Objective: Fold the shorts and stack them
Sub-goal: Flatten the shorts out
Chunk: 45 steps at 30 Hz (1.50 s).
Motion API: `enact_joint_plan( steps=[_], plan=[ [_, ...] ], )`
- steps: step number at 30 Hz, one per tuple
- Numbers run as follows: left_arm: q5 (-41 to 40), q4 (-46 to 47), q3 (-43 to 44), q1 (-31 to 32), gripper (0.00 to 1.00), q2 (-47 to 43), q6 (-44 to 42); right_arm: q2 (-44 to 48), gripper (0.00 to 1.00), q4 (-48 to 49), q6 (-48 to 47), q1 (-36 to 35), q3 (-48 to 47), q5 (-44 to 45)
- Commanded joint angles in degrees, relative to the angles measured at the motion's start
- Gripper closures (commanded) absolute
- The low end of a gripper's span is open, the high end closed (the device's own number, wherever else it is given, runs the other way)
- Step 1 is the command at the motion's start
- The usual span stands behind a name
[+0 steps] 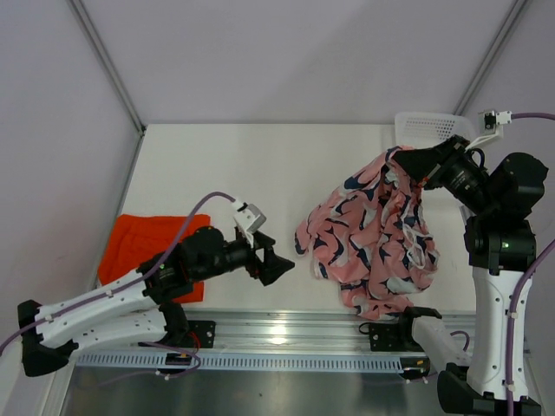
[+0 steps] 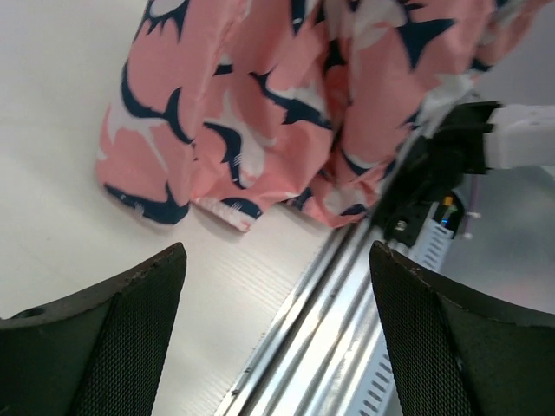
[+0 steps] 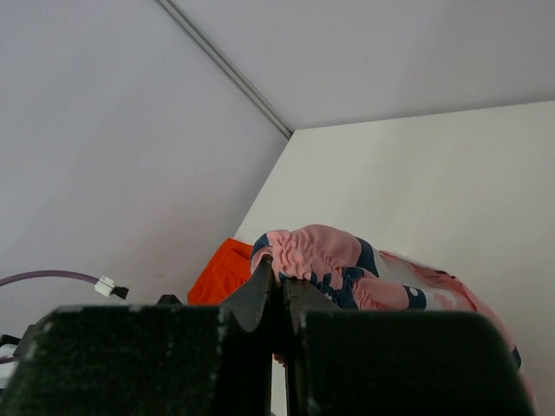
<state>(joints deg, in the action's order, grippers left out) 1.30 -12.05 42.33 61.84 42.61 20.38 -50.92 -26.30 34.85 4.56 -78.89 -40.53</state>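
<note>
The pink shorts with a navy-and-white print [image 1: 373, 234] hang from my right gripper [image 1: 406, 162], which is raised at the right and shut on their gathered waistband [image 3: 312, 256]. Their lower part rests on the table near the front rail. My left gripper [image 1: 282, 267] is open and empty, well above the table just left of the pink shorts; its view shows their hem [image 2: 260, 130] ahead. The orange shorts [image 1: 143, 243] lie flat at the left, partly under my left arm, and also show in the right wrist view [image 3: 224, 273].
A white mesh basket [image 1: 431, 128] stands at the back right, behind my right gripper. A metal rail [image 1: 295, 325] runs along the table's front edge [image 2: 347, 295]. Grey enclosure walls bound the table at the back and sides.
</note>
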Motion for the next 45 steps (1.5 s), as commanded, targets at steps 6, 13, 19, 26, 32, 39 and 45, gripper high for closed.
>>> enact_joint_plan(
  steps=[6,13,19,26,32,39,45],
  plan=[
    [-13.2,8.8,-0.2,0.7,0.09,11.8,-6.1,0.6,1.00,1.6,-0.7,-0.3,-0.9,0.0],
    [-13.6,16.6,0.0,0.8,0.09,23.6,-6.4,0.5,1.00,2.0,-0.6,-0.3,-0.8,-0.7],
    [-14.3,20.0,1.6,0.4,0.09,31.5,-7.1,1.1,1.00,2.8,-0.5,-0.4,-0.4,-1.9],
    [-19.0,24.2,2.4,-0.6,0.12,38.9,-4.7,1.2,1.00,3.2,-0.6,-0.4,-0.8,-2.2],
    [-20.0,28.7,2.7,-3.5,0.24,43.4,-3.7,1.3,1.00,3.9,0.2,-0.4,-0.6,-2.4],
    [-17.5,27.0,6.2,-3.9,1.00,42.1,-7.0,1.3,1.00,3.4,0.4,-0.5,-0.2,-1.9],
    [-7.5,5.2,13.3,-9.2,1.00,26.4,-6.2,0.0,1.00,5.2,0.7,-3.8,3.7,0.5]
  ],
)
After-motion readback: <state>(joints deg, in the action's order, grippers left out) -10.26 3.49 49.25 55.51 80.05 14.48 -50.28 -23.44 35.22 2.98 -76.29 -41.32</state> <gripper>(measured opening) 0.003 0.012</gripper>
